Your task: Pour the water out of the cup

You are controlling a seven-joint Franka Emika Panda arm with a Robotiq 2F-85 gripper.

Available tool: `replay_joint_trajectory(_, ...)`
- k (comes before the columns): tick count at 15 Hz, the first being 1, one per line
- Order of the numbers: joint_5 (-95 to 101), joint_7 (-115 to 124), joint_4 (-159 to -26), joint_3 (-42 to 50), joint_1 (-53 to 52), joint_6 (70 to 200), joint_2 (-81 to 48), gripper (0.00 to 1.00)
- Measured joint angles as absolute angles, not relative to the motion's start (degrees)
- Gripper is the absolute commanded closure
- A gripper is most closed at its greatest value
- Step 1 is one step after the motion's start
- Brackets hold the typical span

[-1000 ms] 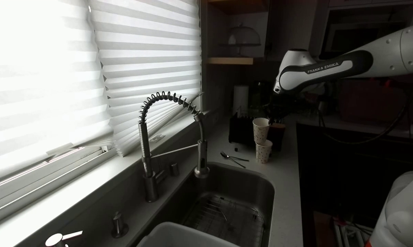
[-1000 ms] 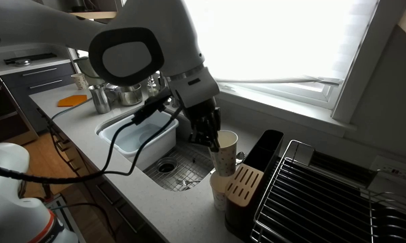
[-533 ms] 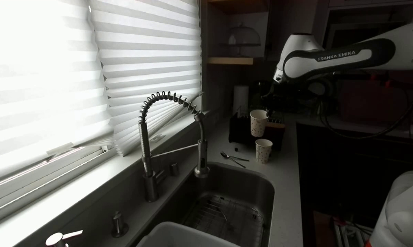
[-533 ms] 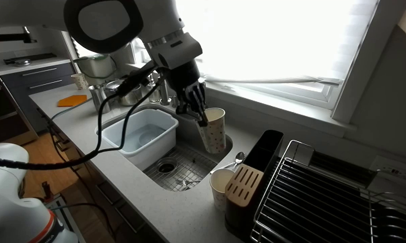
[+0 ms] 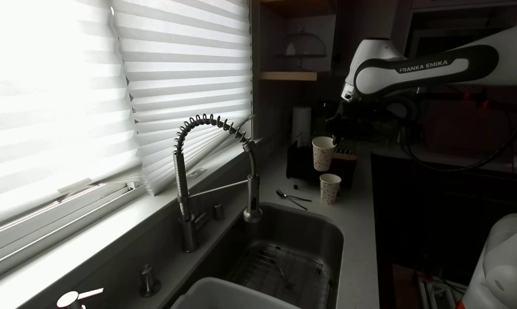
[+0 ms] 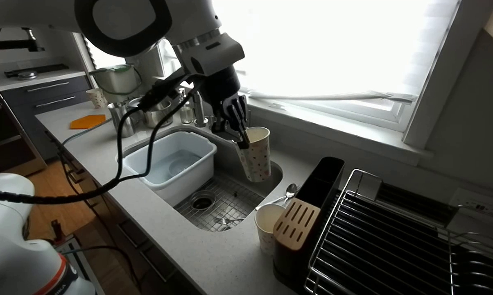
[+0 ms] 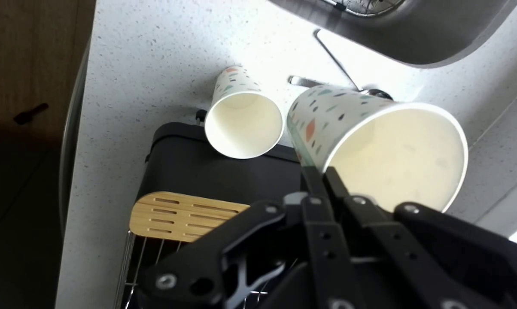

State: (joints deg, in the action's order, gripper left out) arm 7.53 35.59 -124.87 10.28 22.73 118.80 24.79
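My gripper (image 7: 323, 169) is shut on the rim and wall of a white paper cup with coloured flecks (image 7: 327, 116). The held cup (image 6: 258, 162) is raised, nearly upright with a slight tilt, its mouth up. In an exterior view it appears over the far end of the sink (image 5: 303, 229). The gripper (image 6: 244, 143) grips one side of the cup. A second matching cup (image 6: 267, 237) stands upright on the counter below, apart from the held one; it also shows in the wrist view (image 7: 244, 124). No stream of water shows, and I cannot tell whether either cup holds water.
A white tub (image 6: 193, 184) sits in the sink. A spring faucet (image 5: 252, 197) stands over it. A black utensil holder with a slatted wooden lid (image 6: 297, 223) and a wire dish rack (image 6: 377, 229) are beside the second cup. A spoon (image 6: 291, 189) lies on the counter.
My gripper has lifted the held cup up and away from the second cup, toward the sink. In the last half second it has moved only slightly. The second cup has not moved.
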Motion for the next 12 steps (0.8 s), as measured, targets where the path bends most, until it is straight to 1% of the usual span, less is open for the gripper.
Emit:
replay_joint_trajectory(1, 7.53, 35.59, -124.87, 10.28, 22.73, 118.80, 24.79, 0.95)
replay_joint_trajectory(2, 7.53, 35.59, -124.87, 10.28, 22.73, 118.80, 24.79, 0.99)
replay_joint_trajectory(7, 7.85, 34.43, -124.00, 9.19, 22.40, 118.85, 24.87, 0.99)
replay_joint_trajectory(12, 12.33, 30.09, -121.53, 4.12, 20.52, 118.52, 26.15, 0.99)
